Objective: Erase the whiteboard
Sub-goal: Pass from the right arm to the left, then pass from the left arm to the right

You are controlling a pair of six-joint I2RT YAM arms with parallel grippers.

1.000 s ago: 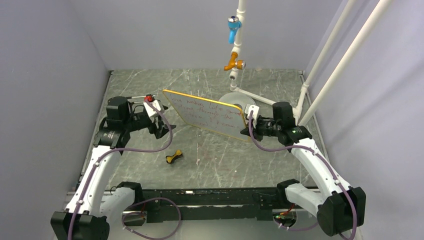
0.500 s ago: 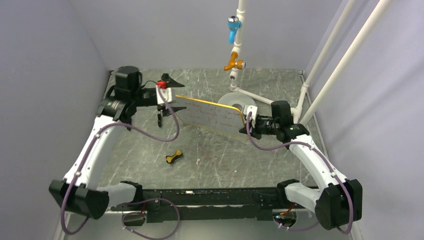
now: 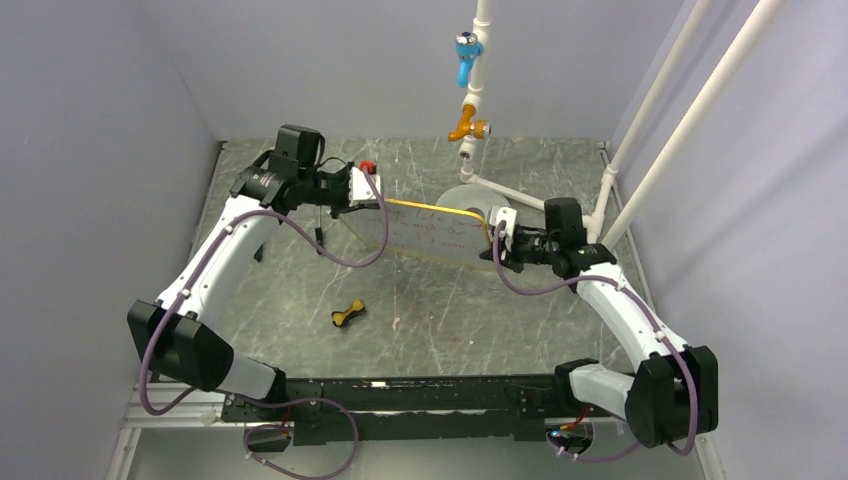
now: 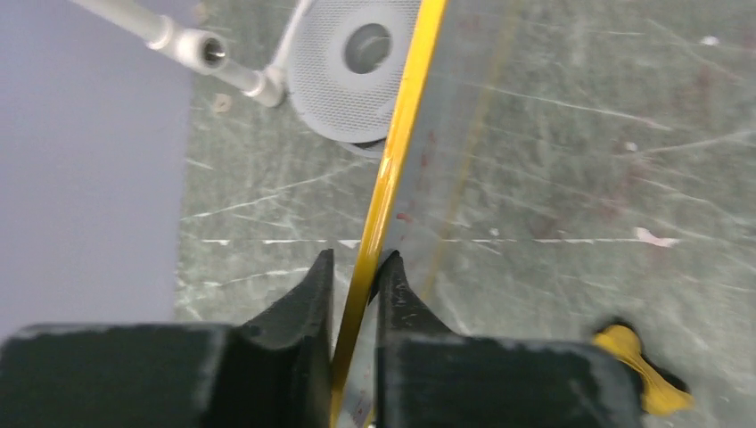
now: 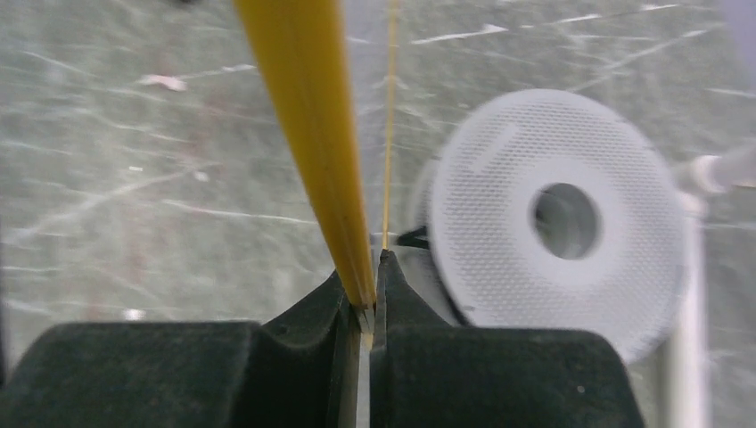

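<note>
We are bracing the whiteboard [image 3: 430, 232] for erasing, right jaws gripping one end, left jaws straddling the other, grip unclear; wiping next probably needs one freed.

Pale lilac-grey walls [image 3: 100, 130] enclose a scratched, marbled grey bench [image 3: 450, 310]; white pipes [image 3: 666, 150] rise at right.

We see the left arm [image 3: 215, 262] and the right arm [image 3: 622, 303] in smooth white shells with chunky black joints. A purple cable [image 3: 330, 260] trails along each. A red knob [image 3: 367, 166] marks the left wrist. The left gripper [image 4: 358, 254] and the right gripper [image 5: 361, 267] have matte black, wedge-shaped fingers.
</note>
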